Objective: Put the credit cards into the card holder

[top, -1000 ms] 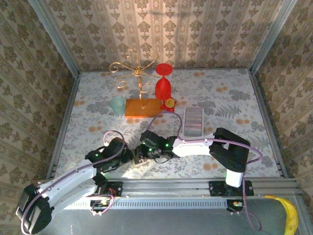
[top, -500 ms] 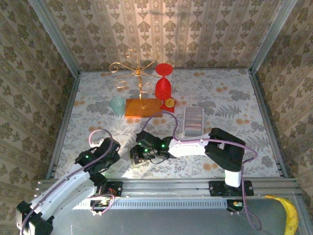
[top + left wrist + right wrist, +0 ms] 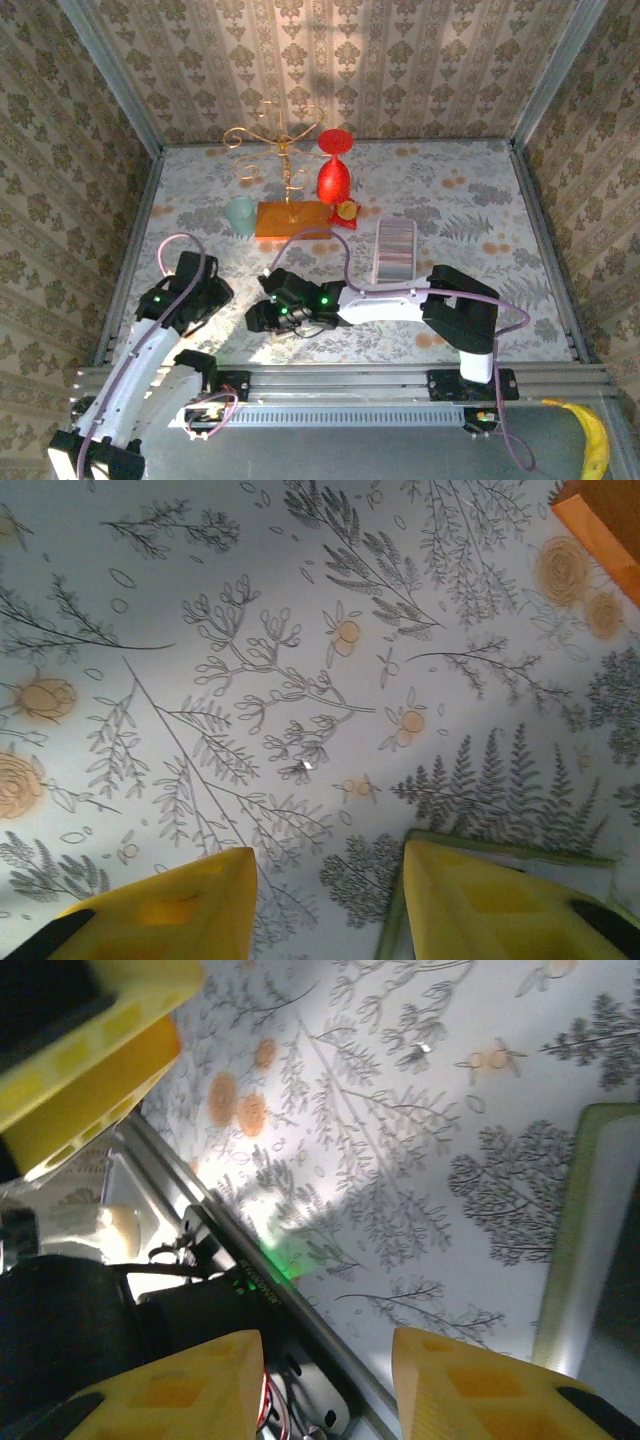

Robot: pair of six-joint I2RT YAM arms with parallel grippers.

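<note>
Top view: the left gripper [image 3: 200, 292] hangs over the near left of the floral table [image 3: 480, 200], with the right gripper [image 3: 262, 316] just beside it toward the centre. A pale ribbed rectangle lies well apart to the right. Left wrist view: yellow fingers [image 3: 170, 910] are spread with bare table between them. A pale, green-edged flat piece, probably the card holder [image 3: 500, 852], lies partly under one finger. Right wrist view: fingers [image 3: 470, 1385] are spread and hold nothing, and a similar green edge [image 3: 585, 1260] shows at far right. A clean pick likely needs one gripper centred across a card's edge, lowered to the table, then closed.
</note>
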